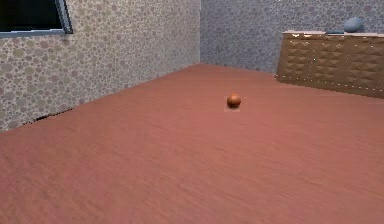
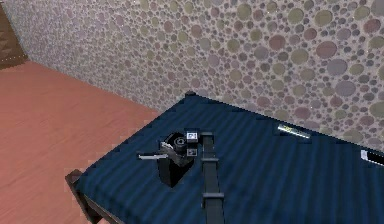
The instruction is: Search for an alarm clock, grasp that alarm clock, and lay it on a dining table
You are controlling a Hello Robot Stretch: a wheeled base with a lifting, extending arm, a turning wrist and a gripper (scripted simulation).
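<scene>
The end effector (image 2: 152,156) shows against the blue bed (image 2: 260,170) (whether it holds anything, I cannot tell). 1 orange ball (image 1: 234,100) lies on the floor (image 1: 150,170) — a grey lump (image 1: 353,24), too small to name, tops the dresser (image 1: 330,62).

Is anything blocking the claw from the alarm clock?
I can't tell which thing is the clock. Around the claw, seen against the blue surface, nothing visible stands in the way. A thin light strip lies apart, near the wall. Ahead, an orange ball sits on the floor.
</scene>
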